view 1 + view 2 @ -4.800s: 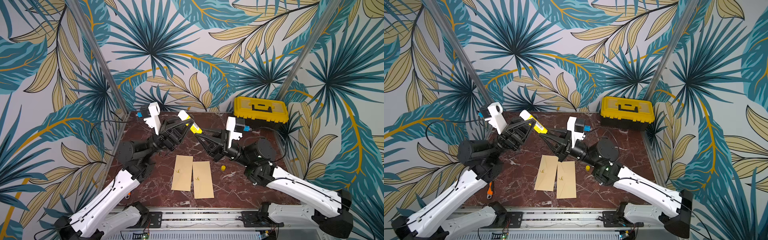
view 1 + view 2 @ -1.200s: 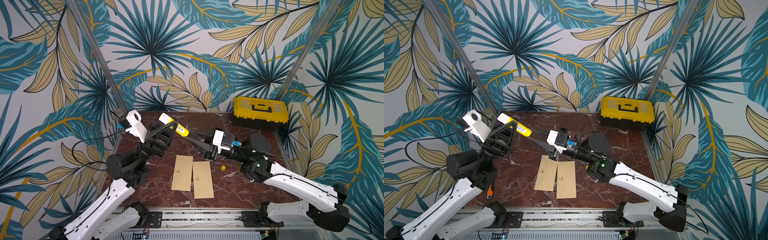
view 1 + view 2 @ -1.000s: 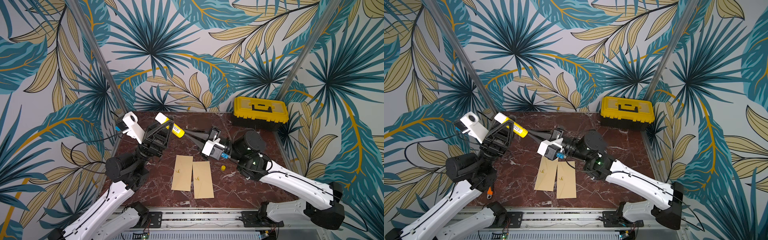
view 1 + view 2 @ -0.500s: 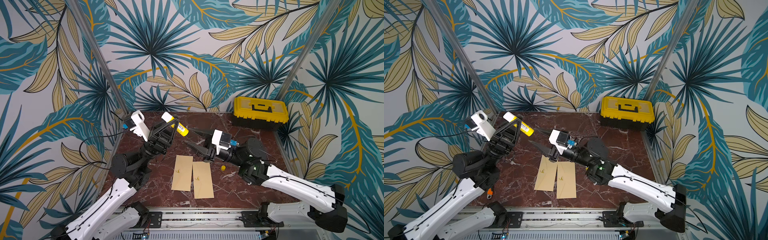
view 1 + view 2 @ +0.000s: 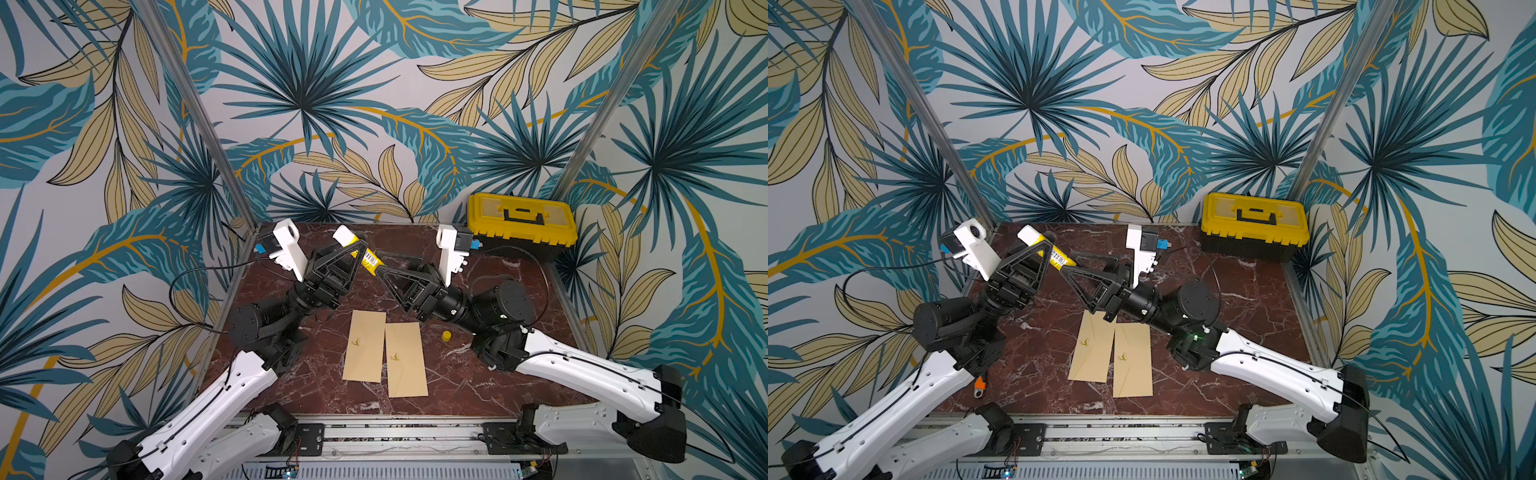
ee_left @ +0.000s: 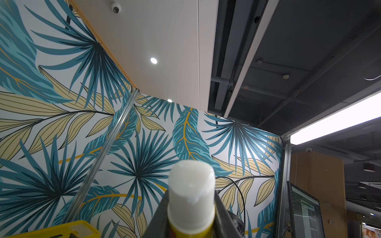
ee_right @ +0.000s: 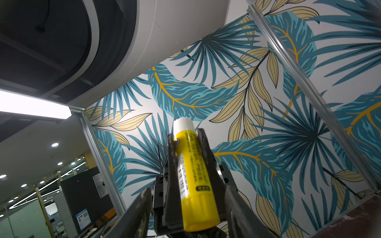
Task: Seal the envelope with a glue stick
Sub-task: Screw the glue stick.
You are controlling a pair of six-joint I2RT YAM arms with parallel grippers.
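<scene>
One barcode label (image 7: 181, 179) on glue stick (image 7: 195, 164); small print unreadable.

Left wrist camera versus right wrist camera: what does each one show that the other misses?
Only the left wrist view shows the glue stick from so close that you see little but its white tip. It also shows a corner of the yellow toolbox and a computer screen.

Only the right wrist view shows the stick's yellow barrel with its barcode label, and the right arm's jaws standing open on either side of its base.

Both show the stick clamped in the left arm's jaws, the leaf wallpaper and ceiling lights.
</scene>
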